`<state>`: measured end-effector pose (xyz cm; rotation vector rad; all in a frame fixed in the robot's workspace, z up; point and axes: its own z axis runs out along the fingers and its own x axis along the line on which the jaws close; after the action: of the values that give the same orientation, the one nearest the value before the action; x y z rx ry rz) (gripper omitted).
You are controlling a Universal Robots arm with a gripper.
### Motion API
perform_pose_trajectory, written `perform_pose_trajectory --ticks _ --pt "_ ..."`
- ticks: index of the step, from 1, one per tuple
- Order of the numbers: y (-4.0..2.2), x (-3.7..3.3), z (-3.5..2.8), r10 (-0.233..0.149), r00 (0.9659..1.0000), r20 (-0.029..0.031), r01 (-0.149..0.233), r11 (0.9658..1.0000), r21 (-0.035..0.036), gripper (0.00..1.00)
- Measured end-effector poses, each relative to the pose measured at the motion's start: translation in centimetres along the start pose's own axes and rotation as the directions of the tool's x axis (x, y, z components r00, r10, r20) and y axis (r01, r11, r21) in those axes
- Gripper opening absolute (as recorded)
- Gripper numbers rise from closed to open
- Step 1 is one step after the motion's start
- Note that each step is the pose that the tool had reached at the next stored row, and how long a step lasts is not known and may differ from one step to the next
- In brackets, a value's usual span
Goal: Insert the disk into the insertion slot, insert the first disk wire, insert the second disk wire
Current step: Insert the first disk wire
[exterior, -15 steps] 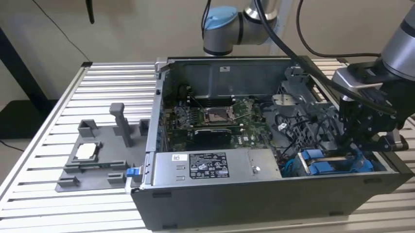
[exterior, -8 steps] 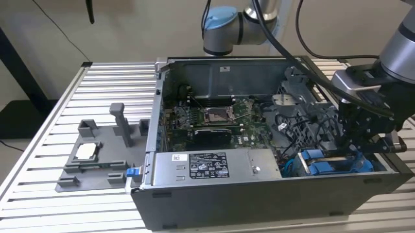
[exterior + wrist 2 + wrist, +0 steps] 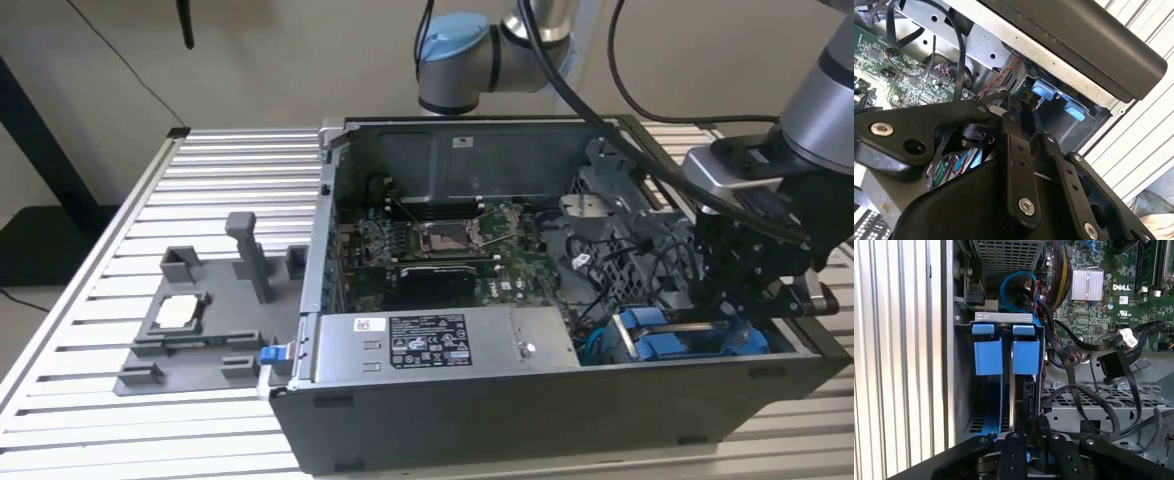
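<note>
Now, your gripper (image 3: 1026, 439) hangs low over the grey sheet-metal insertion slot (image 3: 1004, 316), exterior view's right. The flat, blue-framed disk (image 3: 1026, 357) sits inside. Jaws: nearly shut.

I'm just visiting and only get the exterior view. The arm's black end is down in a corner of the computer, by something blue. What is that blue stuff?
Observer: The first wrist view shows two plastic carriers side by side in the grey drive bay: the outer carrier by the case wall and the inner carrier.
Operator: Which one is the arm at?
Observer: The gripper lines up with the inner carrier.
Operator: Are the dark strands nearby plugged in?
Observer: One black connector looks unplugged, resting over the metal cage beside the bay.
</note>
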<state>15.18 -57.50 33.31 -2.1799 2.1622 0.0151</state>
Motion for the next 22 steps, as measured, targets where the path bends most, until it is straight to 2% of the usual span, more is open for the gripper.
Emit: perform_pose_trajectory --ticks 1,11,22 --pt "0.0 -0.01 -0.04 0.0 1.0 -0.0003 0.0 1.0 0.0 0.27" --pt "-0.11 -0.14 -2.29 0.0 1.0 -0.0006 0.0 1.0 0.0 0.27" --pt "-0.22 -0.29 -5.08 0.001 1.0 -0.0005 -0.001 1.0 0.0001 0.27"
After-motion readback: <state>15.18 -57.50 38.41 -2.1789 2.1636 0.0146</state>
